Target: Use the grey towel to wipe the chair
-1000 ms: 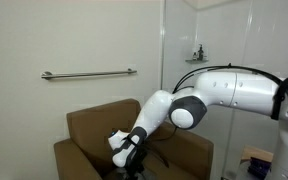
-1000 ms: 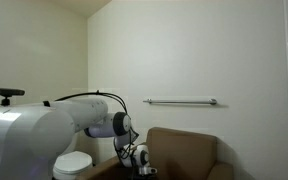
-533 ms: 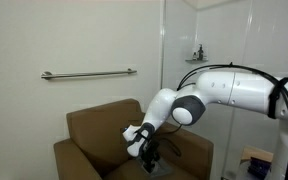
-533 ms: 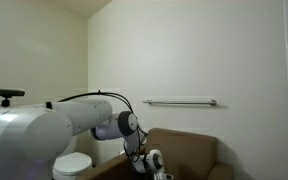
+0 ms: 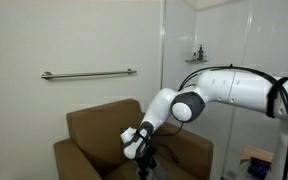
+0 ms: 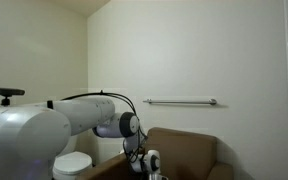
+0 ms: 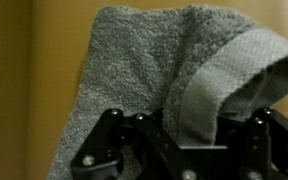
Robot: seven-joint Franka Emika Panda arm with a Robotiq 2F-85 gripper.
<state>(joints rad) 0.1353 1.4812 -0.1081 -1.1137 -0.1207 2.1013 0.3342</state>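
The chair [image 5: 89,130] is a tan-brown armchair below a wall rail; it also shows in an exterior view [image 6: 189,150]. My gripper [image 5: 144,163] hangs low over the chair's seat, between the arms; it also shows in an exterior view [image 6: 151,170]. In the wrist view the grey towel [image 7: 154,70] is a rumpled grey terry cloth that fills most of the picture. A fold of it runs down between my two black fingers [image 7: 189,135], which are shut on it. The seat under the towel is hidden.
A metal grab rail [image 5: 89,73] runs along the wall above the chair. A glass partition [image 5: 179,50] with a small shelf stands beside the chair. A white toilet [image 6: 72,163] sits next to the chair's arm. Tan chair fabric [image 7: 24,90] shows beside the towel.
Over the last second my gripper swung across the seat toward the partition side, then drifted slightly back. It has kept its hold on the towel.
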